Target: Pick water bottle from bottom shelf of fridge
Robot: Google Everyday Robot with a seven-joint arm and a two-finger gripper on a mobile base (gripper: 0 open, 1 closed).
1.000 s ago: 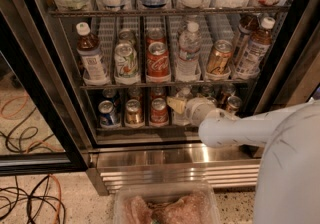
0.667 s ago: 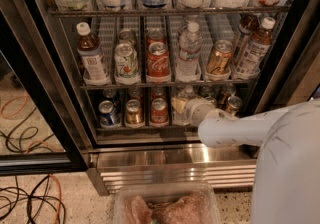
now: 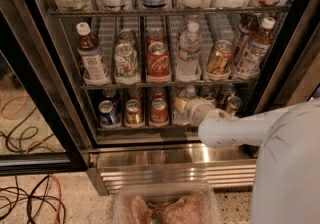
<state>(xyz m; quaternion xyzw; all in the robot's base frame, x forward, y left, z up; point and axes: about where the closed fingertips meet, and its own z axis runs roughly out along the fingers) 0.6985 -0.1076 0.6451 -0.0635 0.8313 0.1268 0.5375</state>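
Note:
The fridge (image 3: 45,83) stands open in front of me. On its bottom shelf (image 3: 145,128) the small clear water bottle (image 3: 182,102) with a white cap stands in the fourth lane from the left. My gripper (image 3: 192,108) is inside the bottom shelf, closing around the bottle, at the end of my white arm (image 3: 245,128), which comes in from the right. The arm's wrist hides the bottle's right half. Three cans (image 3: 133,112) stand in the lanes to the left of the bottle.
The middle rack holds a taller clear bottle (image 3: 189,50), cans and brown tea bottles (image 3: 90,53). More cans (image 3: 231,103) sit behind my wrist. The ribbed steel base panel (image 3: 175,164) lies below. A clear tub (image 3: 165,205) sits at the bottom edge. Cables (image 3: 30,198) lie on the floor at left.

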